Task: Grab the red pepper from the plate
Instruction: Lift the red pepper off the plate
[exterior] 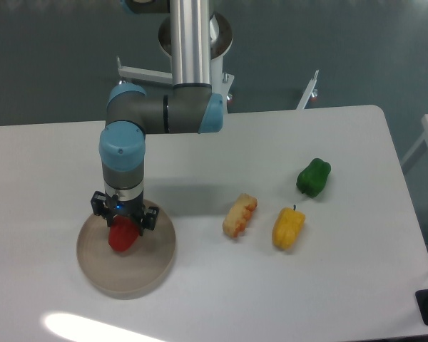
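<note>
The red pepper [123,236] lies on the upper middle of the round beige plate [144,271] at the table's front left. My gripper [124,226] comes straight down onto it from above, its black fingers [149,217] drawn in against the pepper's two sides. The gripper is shut on the pepper. The pepper's top and stem are hidden under the gripper body, and its lower half shows, still low on the plate.
A yellow pepper [288,227] and a green pepper [313,177] lie to the right. A tan and orange toy food piece [240,215] sits between them and the plate. The arm's base column [191,43] stands behind the table's far edge.
</note>
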Controlling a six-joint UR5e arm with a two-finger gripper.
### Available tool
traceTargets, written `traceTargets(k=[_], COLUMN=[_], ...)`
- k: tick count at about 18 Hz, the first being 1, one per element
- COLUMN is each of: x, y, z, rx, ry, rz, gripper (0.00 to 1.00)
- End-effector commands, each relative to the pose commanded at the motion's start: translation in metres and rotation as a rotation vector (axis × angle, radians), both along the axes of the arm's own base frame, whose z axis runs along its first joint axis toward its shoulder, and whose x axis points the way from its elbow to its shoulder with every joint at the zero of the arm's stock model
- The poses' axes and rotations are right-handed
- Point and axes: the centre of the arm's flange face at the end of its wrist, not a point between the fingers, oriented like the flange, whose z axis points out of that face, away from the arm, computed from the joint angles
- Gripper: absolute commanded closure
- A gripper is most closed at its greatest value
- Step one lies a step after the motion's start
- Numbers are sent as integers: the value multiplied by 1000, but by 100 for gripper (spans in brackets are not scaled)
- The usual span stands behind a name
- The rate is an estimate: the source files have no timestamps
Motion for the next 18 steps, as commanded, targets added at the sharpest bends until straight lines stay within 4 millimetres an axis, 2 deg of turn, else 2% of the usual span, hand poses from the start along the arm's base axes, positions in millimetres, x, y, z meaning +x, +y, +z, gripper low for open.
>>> traceTargets(k=[4,8,12,14,16,18], x=[-1,-3,-13,-39,-78,-105], y=[0,-1,8,14,14,9], z=[4,15,41,61,80,84], rx=[8,25,73,104,128,132], ry=[4,9,30,57,113,141], rz=[-6,-12,-19,8,14,-42], gripper=[44,48,48,48,48,48])
